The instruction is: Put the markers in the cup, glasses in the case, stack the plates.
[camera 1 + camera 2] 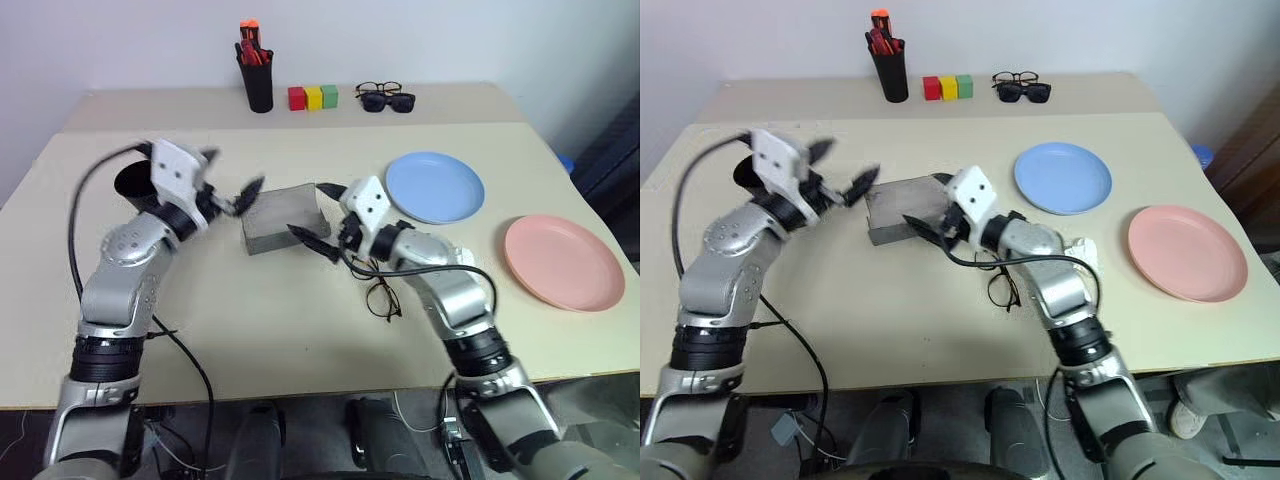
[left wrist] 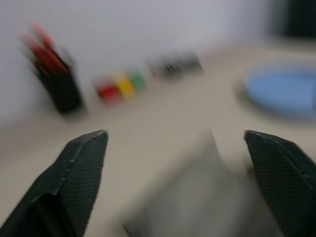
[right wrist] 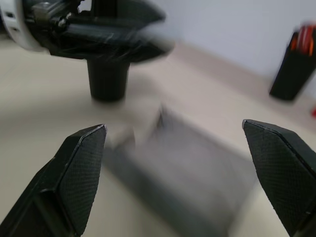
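Two end effectors, each with two black, textured, wedge-shaped fingers. Left end effector (image 1: 232,180): fingers spread wide, nothing between them, hovering just beside the left end of the case. Right end effector (image 1: 318,212): fingers also spread wide and empty, at the case's right end, one fingertip above its top edge and one near its lower corner; contact can't be judged.

One case (image 1: 280,218): grey, felt-like, rectangular block, lid open, lying mid-tabletop between the two end effectors.

One cup (image 1: 132,184): wide, black, matte, standing behind the left arm and partly hidden by it. Contents can't be seen from here.

One pair of glasses (image 1: 383,298): thin black wire frame, roundish clear lenses, lying on the tabletop (image 1: 280,330) near the front, under the right forearm.

Two plates, round, plain plastic, well apart from each other and unstacked: light blue plate (image 1: 435,187) just right of the right end effector, salmon pink plate (image 1: 563,261) nearer the right edge.

Back edge: one slim black pen cup (image 1: 260,82) with red and orange pens, three small blocks (image 1: 313,97) (red, yellow, green) in a row, and two dark-framed pairs of eyewear (image 1: 385,97), probably one of them sunglasses.
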Robot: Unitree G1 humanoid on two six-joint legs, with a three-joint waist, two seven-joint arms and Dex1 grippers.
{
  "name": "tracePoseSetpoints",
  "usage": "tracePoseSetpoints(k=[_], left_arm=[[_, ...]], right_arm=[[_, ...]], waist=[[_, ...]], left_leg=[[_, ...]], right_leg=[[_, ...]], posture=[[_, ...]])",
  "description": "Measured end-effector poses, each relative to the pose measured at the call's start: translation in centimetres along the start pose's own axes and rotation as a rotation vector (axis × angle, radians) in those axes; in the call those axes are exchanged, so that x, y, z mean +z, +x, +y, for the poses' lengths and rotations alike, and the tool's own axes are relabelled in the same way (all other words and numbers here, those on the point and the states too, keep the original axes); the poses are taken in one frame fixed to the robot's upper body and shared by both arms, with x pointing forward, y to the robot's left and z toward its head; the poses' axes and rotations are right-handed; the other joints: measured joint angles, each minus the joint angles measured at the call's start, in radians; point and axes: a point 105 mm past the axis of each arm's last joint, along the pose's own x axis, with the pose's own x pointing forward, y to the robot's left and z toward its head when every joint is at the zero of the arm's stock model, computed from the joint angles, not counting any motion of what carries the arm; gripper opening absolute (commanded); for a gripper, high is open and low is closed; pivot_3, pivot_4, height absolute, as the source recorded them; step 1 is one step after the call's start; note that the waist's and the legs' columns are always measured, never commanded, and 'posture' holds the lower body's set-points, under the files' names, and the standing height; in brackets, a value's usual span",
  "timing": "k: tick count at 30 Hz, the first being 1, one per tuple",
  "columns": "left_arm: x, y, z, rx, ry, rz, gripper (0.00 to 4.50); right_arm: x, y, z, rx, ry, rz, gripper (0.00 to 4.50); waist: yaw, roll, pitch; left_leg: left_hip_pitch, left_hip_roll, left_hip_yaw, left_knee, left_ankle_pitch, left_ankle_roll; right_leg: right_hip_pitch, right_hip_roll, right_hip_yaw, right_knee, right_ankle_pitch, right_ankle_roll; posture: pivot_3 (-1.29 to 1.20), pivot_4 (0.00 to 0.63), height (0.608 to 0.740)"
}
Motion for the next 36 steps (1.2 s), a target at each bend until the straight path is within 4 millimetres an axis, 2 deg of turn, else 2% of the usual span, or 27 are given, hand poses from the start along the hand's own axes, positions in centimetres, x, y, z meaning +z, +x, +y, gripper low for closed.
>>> tracePoseSetpoints(k=[3,6,7,9,12,15,16,19,22,27,31,36], left_arm=[[-3.2,0.6,-1.6,-0.111,-0.021,0.174,4.46],[-4.2,1.6,-2.2,-0.162,-0.037,0.235,4.46],[-4.3,1.8,-2.1,-0.167,-0.041,0.242,4.23],[-4.5,2.2,-2.0,-0.19,-0.062,0.254,3.59],[-4.8,2.3,-2.2,-0.232,-0.075,0.271,2.05],[-5.0,2.5,-2.6,-0.28,-0.063,0.284,0.46],[-5.0,2.5,-2.7,-0.292,-0.062,0.286,0.07],[-5.1,2.5,-3.0,-0.341,-0.038,0.297,0.07],[-4.9,1.8,-3.3,-0.423,0.072,0.294,0.07],[-4.5,-0.5,-4.8,-0.623,0.172,0.272,0.07],[-4.1,-1.9,-5.4,-0.719,0.197,0.284,1.32],[-3.9,-2.3,-5.7,-0.745,0.267,0.272,3.88]], right_arm=[[-1.1,-1.9,-0.6,0.037,-0.022,0.075,4.5],[-1.1,-3.0,-1.5,0.022,-0.034,0.09,4.5],[-1.2,-3.3,-1.6,0.021,-0.035,0.098,4.5],[-1.9,-3.9,-1.6,0.015,-0.025,0.12,4.5],[-2.5,-4.3,-1.4,0.014,-0.012,0.137,4.5],[-2.4,-4.3,-1.4,0.004,-0.019,0.133,4.5],[-2.3,-4.3,-1.4,0.001,-0.021,0.131,4.5],[-2.3,-4.3,-1.4,-0.01,-0.021,0.131,4.5],[-2.6,-4.4,-1.5,-0.019,-0.011,0.143,4.5],[-3.3,-5.6,-2.0,-0.024,0.003,0.231,4.5],[-4.0,-7.2,-2.0,-0.022,0.098,0.287,4.5],[-4.5,-8.6,-0.7,0.012,0.23,0.342,4.5]], waist=[[-0.008,0.0,0.0],[-0.014,0.0,0.0],[-0.014,0.0,0.0],[-0.014,0.0,0.0],[-0.014,0.0,0.0],[-0.013,0.0,0.0],[-0.012,0.0,0.0],[-0.011,0.0,0.0],[-0.013,0.0,0.001],[-0.011,0.001,0.001],[-0.008,0.001,0.001],[-0.008,0.001,0.001]], left_leg=[[0.0,0.0,0.0,0.0,0.0,0.0],[0.0,0.0,0.0,0.0,0.0,0.0],[0.0,0.0,0.0,0.0,0.0,0.0],[0.0,0.0,0.0,0.0,0.0,0.0],[0.0,0.0,0.0,0.0,0.0,0.0],[0.0,0.0,0.0,0.001,0.0,0.0],[0.0,0.0,0.0,0.001,0.0,0.0],[0.0,0.0,0.0,0.001,0.0,0.0],[0.0,0.0,0.0,0.0,0.0,0.0],[-0.001,0.0,0.0,0.001,0.0,0.0],[-0.001,0.0,0.0,0.001,0.0,0.001],[-0.001,0.0,0.0,0.001,0.0,0.001]], right_leg=[[0.0,0.0,0.0,0.0,0.0,0.0],[0.0,0.001,0.0,0.0,0.0,0.0],[0.0,0.001,0.0,0.0,0.0,0.0],[0.0,0.001,0.0,0.0,0.0,0.0],[0.0,0.001,0.0,0.0,0.0,0.0],[0.0,0.001,0.0,0.0,0.0,0.0],[0.0,0.001,0.0,0.0,0.0,0.0],[0.0,0.0,0.0,0.0,0.0,0.0],[0.0,0.0,0.0,0.0,0.0,0.0],[0.0,0.0,0.0,0.0,0.0,0.0],[0.0,0.0,0.0,0.0,0.0,0.0],[0.0,0.0,0.0,0.0,0.0,0.0]], posture=[[0.0,0.15,0.74],[0.0,0.15,0.74],[0.0,0.15,0.74],[0.0,0.15,0.74],[0.0,0.15,0.74],[0.0,0.15,0.74],[0.0,0.15,0.74],[0.0,0.15,0.74],[0.0,0.15,0.74],[0.0,0.15,0.74],[0.0,0.15,0.74],[0.0,0.15,0.74]])
